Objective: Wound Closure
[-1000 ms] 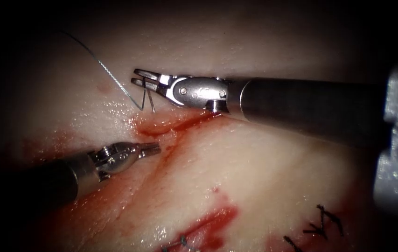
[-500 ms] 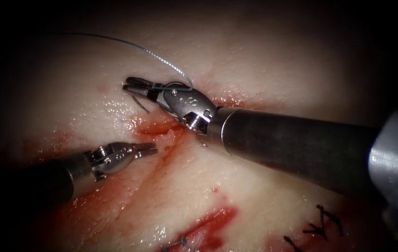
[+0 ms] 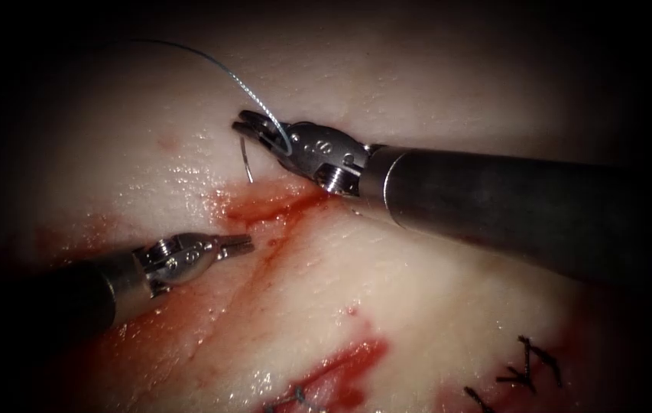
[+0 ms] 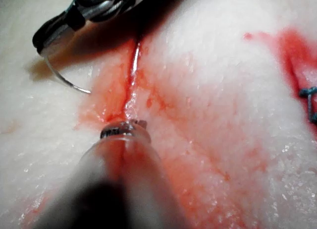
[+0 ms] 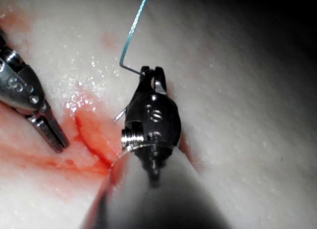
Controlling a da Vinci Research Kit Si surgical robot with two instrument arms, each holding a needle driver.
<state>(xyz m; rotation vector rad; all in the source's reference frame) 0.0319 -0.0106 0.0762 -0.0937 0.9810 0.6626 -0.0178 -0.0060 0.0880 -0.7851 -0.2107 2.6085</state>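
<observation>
The curved needle (image 3: pixel 245 159) is clamped near its thread end by the right end effector (image 3: pixel 253 128), hanging free above the tissue (image 3: pixel 433 291) at the upper end of the open cut (image 3: pixel 272 210), thread (image 3: pixel 211 61) trailing away. The left end effector (image 3: pixel 240 244) is closed and empty, left of the cut. Earlier stitches (image 3: pixel 528 367) are finished; this cut is unclosed.

Surgical training bench in a laboratory. A slab of pale tissue (image 3: pixel 433 291) with a red-stained cut (image 3: pixel 280 214) lies under two thin metal tools, the right tool (image 3: pixel 253 126) and the left tool (image 3: pixel 238 245); dark finished stitches (image 3: pixel 528 367) mark earlier practice.
</observation>
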